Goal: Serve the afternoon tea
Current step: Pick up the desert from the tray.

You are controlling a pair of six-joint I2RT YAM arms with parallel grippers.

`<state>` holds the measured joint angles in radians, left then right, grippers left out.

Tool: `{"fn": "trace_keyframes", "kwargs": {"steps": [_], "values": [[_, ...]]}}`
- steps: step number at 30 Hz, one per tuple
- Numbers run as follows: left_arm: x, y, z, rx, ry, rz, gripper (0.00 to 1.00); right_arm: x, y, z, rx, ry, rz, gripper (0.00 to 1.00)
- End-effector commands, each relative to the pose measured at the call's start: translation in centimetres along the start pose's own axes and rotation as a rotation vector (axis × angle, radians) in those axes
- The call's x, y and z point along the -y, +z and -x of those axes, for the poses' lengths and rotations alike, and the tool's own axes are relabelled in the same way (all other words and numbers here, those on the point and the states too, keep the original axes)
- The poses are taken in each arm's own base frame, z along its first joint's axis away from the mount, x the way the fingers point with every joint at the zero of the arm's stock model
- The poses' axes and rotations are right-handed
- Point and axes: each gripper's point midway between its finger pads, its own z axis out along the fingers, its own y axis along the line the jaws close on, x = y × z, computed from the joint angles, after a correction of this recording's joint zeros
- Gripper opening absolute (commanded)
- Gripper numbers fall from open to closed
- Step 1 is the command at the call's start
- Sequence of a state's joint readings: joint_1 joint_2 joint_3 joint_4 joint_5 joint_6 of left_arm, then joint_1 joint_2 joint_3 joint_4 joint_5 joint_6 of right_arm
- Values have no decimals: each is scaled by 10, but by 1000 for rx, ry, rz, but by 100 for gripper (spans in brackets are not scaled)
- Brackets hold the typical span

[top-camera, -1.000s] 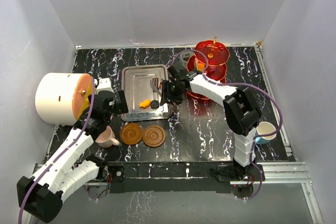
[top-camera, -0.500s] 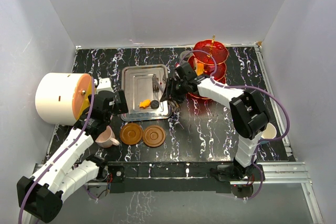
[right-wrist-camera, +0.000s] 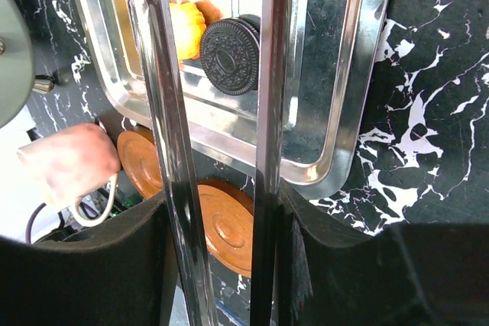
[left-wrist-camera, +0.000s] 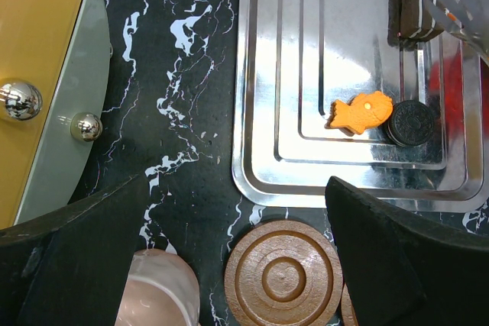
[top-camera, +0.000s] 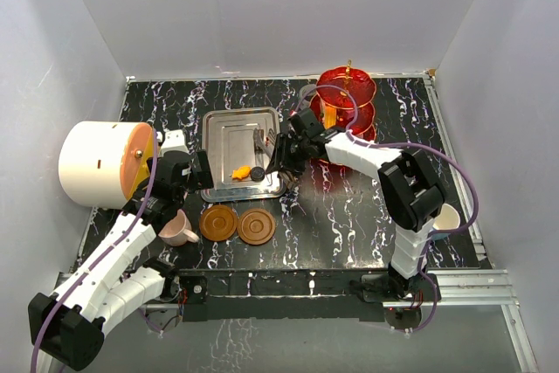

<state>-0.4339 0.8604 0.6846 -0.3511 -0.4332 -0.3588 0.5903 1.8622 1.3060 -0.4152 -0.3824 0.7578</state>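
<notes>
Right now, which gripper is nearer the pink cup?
Left. The left gripper hangs open just beyond the pink cup. The right gripper, holding tongs, is across the steel tray, over its right edge.

— Where does the top view sit?
— High at the near side, looking down and away over the whole table.
— And the wrist views?
— The left one is close above the steel tray, at its near-left corner, facing down. The right one is closer still, looking down along the metal tongs at the near-right corner.
— What do they share?
— All three show the orange sweet, the dark biscuit and the brown saucers.
</notes>
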Motion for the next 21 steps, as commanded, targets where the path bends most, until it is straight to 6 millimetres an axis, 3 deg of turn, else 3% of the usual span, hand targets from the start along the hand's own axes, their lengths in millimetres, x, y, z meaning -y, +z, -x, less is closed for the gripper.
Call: {"fn": "trace_keyframes", "kwargs": {"steps": [1,9,21], "values": [[-1,-2,7,21,2,3,99,-2,7,-1,-7,6,-27,41],[0,-2,7,22,1,-1,99,6,8,-5,13,3,-92,41],[-1,-3,8,27,1,1,99,-10,14,-10,-27,-27,-60,40]]}}
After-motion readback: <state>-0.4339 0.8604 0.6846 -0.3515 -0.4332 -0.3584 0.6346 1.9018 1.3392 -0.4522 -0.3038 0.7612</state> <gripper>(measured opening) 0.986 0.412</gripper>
